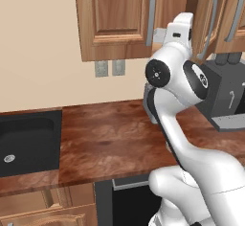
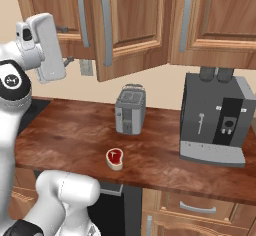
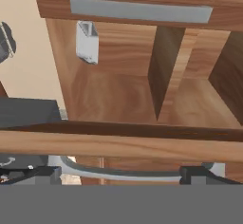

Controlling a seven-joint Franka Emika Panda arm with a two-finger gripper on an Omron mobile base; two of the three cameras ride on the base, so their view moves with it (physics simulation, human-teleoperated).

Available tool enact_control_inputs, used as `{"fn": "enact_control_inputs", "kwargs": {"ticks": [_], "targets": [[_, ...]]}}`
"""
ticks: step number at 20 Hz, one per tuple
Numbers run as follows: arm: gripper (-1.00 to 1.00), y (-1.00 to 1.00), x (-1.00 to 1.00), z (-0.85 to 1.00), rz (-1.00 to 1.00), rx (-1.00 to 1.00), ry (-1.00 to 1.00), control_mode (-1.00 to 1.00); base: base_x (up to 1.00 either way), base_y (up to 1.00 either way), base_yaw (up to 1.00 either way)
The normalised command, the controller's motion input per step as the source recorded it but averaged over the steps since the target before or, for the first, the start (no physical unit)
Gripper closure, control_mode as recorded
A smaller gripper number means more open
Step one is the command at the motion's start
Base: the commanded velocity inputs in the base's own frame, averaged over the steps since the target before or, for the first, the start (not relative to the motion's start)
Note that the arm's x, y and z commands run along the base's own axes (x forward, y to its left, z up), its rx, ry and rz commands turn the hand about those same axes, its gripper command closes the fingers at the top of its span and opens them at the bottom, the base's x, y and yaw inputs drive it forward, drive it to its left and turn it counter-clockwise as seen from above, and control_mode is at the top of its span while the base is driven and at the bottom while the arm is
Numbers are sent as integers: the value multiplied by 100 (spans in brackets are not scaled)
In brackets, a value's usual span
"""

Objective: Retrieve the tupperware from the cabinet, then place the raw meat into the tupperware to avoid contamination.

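Wooden cabinet [image 3: 142, 95] faces the wide-open claw [image 3: 118, 173]; raw meat [image 2: 114, 158] lies on the counter [image 2: 165, 155].

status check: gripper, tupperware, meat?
Gripper open, empty, raised at the cabinet. Small pale tupperware inside the cabinet, not grasped. Raw meat on counter by toaster.

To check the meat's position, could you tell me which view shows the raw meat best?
The right base view: the raw meat lies unobstructed on the counter in front of the toaster.
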Motion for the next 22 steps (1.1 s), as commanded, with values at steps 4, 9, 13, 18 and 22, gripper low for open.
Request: {"fn": "enact_control_inputs", "kwargs": {"ticks": [4, 9, 13, 18, 22], "targets": [[-100, 0, 26, -2, -3, 0, 0, -100, 0, 0, 0], [-100, 0, 29, -3, -3, 0, 0, -100, 0, 0, 0], [-100, 0, 31, -3, -2, 0, 0, -100, 0, 0, 0], [-100, -3, 33, -4, -1, 0, 0, -100, 0, 0, 0], [-100, -7, 30, -1, 0, 0, 0, -100, 0, 0, 0]]}}
